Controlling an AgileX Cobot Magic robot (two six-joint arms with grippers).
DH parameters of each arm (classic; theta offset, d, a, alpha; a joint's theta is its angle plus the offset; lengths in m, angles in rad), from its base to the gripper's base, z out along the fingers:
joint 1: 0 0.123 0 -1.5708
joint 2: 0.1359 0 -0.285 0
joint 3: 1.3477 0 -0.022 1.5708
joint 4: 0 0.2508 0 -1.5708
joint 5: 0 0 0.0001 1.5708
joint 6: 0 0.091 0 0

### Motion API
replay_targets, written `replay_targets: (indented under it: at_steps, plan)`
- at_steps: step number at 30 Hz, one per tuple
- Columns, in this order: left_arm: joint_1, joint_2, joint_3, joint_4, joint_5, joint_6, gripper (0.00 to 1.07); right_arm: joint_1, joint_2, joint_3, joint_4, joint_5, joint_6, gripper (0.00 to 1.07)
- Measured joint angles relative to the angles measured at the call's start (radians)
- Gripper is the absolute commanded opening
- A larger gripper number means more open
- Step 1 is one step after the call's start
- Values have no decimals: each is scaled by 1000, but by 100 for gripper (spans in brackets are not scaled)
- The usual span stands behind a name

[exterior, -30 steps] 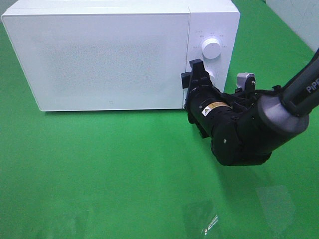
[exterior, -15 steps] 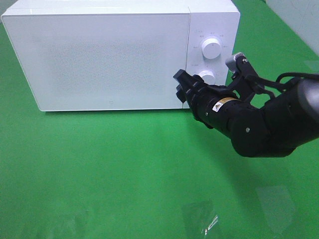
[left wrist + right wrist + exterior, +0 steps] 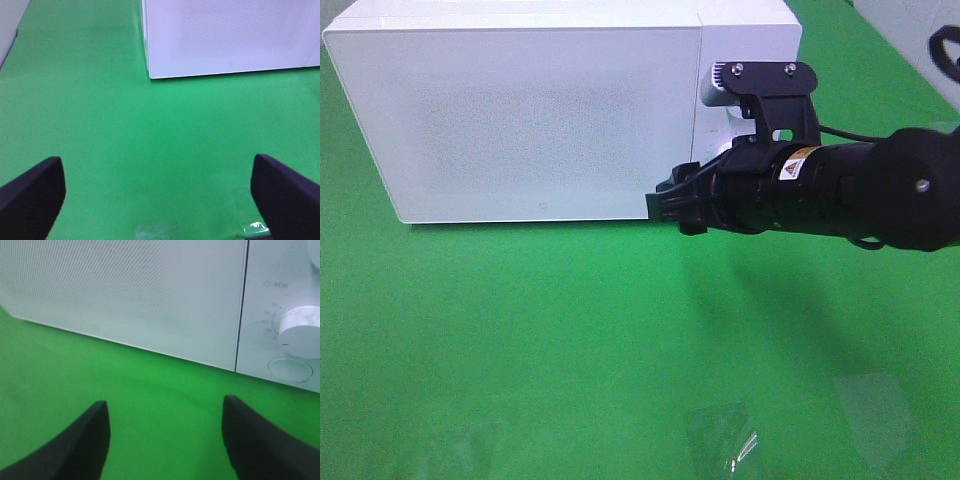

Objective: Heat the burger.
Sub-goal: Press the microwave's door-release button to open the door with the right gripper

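The burger is out of view in every frame. The white microwave point(image 3: 520, 110) stands at the back of the green table with its door shut. It also shows in the left wrist view point(image 3: 230, 35) and the right wrist view point(image 3: 125, 290). My right gripper point(image 3: 670, 205) lies level in front of the door's lower right corner, pointing left. It point(image 3: 165, 435) is open, with nothing but green cloth between its dark fingers point(image 3: 82, 445). The left gripper point(image 3: 160, 195) is also open and empty, over bare cloth short of the microwave's left corner.
On the microwave's control panel the right wrist view shows a white dial point(image 3: 302, 330) and a round button point(image 3: 290, 369) under it. The green cloth point(image 3: 520, 340) covers the table, with shiny patches point(image 3: 730, 440) near its front edge.
The right arm has swung from pointing up at the control panel to lying level. Its gripper has moved left and slightly down, to the door's lower right corner. Its jaws stay equally wide.
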Motion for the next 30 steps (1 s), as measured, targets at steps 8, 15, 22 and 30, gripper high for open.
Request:
replay_targets:
  at_steps: [8, 15, 22, 30]
  plan:
    - [0, 0, 0, 0, 0, 0, 93, -66, -154, -17, -140, 371, -15, 62]
    - [0, 0, 0, 0, 0, 0, 93, -92, -284, -69, -180, 685, -15, 62]
    - [0, 0, 0, 0, 0, 0, 93, -93, -377, -75, -200, 862, -15, 62]
    - [0, 0, 0, 0, 0, 0, 93, -94, -500, -76, -246, 996, 7, 70]
